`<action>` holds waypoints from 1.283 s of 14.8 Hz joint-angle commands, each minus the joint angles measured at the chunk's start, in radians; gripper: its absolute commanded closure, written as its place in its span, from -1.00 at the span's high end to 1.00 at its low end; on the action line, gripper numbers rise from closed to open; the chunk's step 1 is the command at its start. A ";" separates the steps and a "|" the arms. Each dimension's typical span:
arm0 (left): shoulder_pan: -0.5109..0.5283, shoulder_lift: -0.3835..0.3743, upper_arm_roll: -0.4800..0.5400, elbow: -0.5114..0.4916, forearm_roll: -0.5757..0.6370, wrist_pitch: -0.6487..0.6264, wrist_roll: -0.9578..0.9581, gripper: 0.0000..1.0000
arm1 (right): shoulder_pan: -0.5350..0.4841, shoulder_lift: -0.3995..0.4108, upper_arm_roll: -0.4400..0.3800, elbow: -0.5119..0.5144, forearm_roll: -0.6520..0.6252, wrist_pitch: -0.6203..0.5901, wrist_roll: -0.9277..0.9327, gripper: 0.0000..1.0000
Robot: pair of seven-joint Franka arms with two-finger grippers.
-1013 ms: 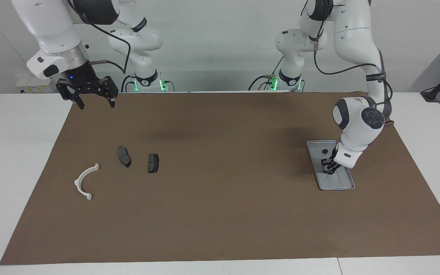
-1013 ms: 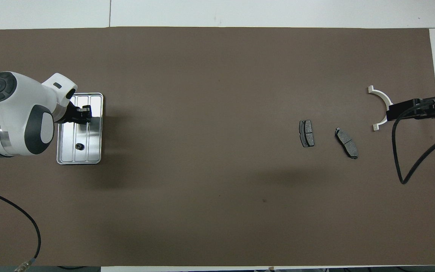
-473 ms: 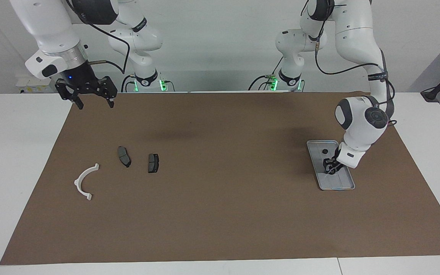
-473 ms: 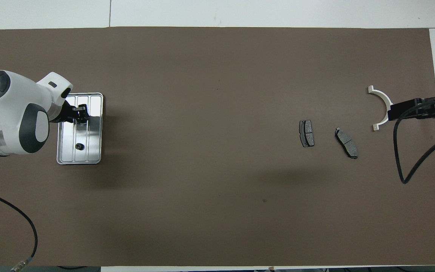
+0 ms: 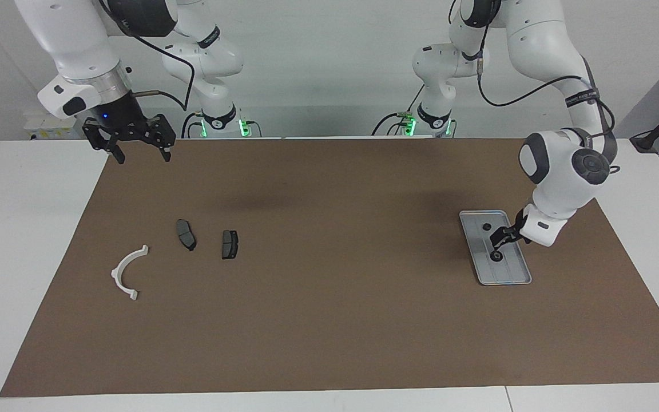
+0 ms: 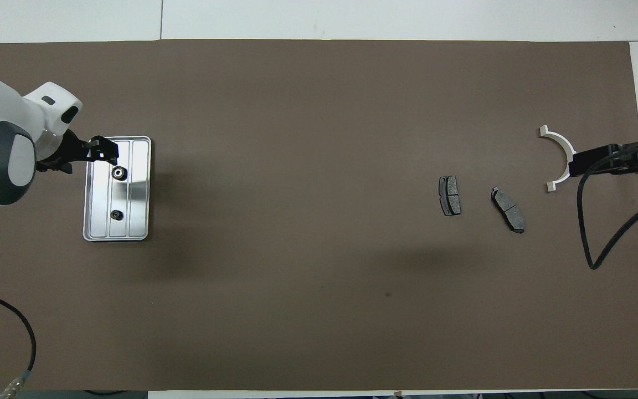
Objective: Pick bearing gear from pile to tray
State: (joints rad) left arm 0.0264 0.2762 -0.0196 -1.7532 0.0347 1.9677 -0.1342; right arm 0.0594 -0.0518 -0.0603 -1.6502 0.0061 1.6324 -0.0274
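Look toward the left arm's end of the table and you'll find the tray (image 5: 517, 278) lying flat on the brown mat (image 5: 329, 320), with two small black round bearing gears resting in it: one gear (image 6: 118, 173) in the part of the tray farther from the robots, and a second gear (image 6: 115, 214) nearer to the robots. In the facing view you can pick them out as the farther gear (image 5: 496, 256) and the nearer gear (image 5: 486, 227). Your left gripper (image 5: 501, 239) hangs over the tray, just above the farther gear and apart from it; its fingers look parted and empty, though they are small and dark against the tray, so treat that as likely rather than certain. In the overhead view the left gripper (image 6: 103, 151) sits over the tray's rim at the end farther from the robots. Your right gripper (image 5: 138, 150) waits raised over the mat's edge at the right arm's end, fingers spread wide with nothing between them. What is left of the pile lies at that end: a white curved arc (image 5: 127, 272), and two dark brake pads, one (image 5: 186, 234) beside the other (image 5: 229, 244), well apart from the tray.
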 commanded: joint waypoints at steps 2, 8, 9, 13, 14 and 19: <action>0.015 -0.162 -0.013 0.047 -0.010 -0.240 0.018 1.00 | -0.010 -0.010 0.007 -0.011 0.005 0.015 0.018 1.00; -0.029 -0.262 -0.006 0.072 -0.010 -0.417 0.019 1.00 | -0.010 -0.011 0.007 -0.011 0.005 0.010 0.018 1.00; -0.036 -0.267 -0.008 0.058 -0.010 -0.406 0.008 1.00 | -0.010 -0.011 0.007 -0.011 0.005 0.010 0.018 1.00; -0.039 -0.269 -0.006 0.054 -0.010 -0.386 0.008 1.00 | -0.010 -0.011 0.007 -0.011 0.005 0.010 0.018 1.00; -0.040 -0.269 -0.006 0.055 -0.010 -0.383 0.011 1.00 | -0.010 -0.011 0.007 -0.011 0.005 0.010 0.018 1.00; -0.039 -0.269 -0.010 0.087 -0.027 -0.357 0.016 1.00 | -0.010 -0.011 0.007 -0.011 0.005 0.014 0.018 1.00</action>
State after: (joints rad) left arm -0.0035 0.0215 -0.0399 -1.6645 0.0271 1.5949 -0.1299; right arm 0.0594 -0.0518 -0.0604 -1.6502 0.0061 1.6324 -0.0274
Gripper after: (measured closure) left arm 0.000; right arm 0.000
